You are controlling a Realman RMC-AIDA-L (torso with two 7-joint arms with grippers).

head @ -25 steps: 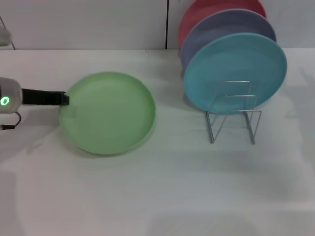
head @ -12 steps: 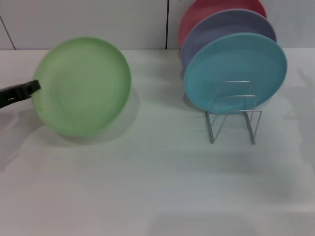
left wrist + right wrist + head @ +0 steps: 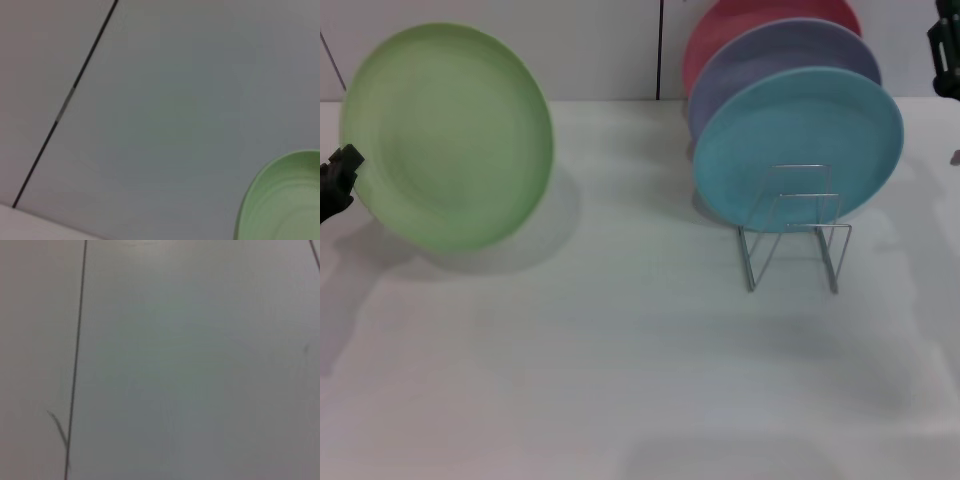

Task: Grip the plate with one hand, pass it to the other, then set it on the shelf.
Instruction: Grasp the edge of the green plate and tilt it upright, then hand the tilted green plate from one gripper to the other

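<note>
Keep the left gripper [image 3: 340, 175] fingers pinched on the green plate [image 3: 448, 135] rim, raised off the tabletop [image 3: 620, 380], offering the far edge to the right gripper [image 3: 945, 50], finger state unclear.

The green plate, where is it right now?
In the head view the green plate is up off the table on the robot's left, tilted partway up, with the left gripper at its outer edge. It is well apart from the rack.
</note>
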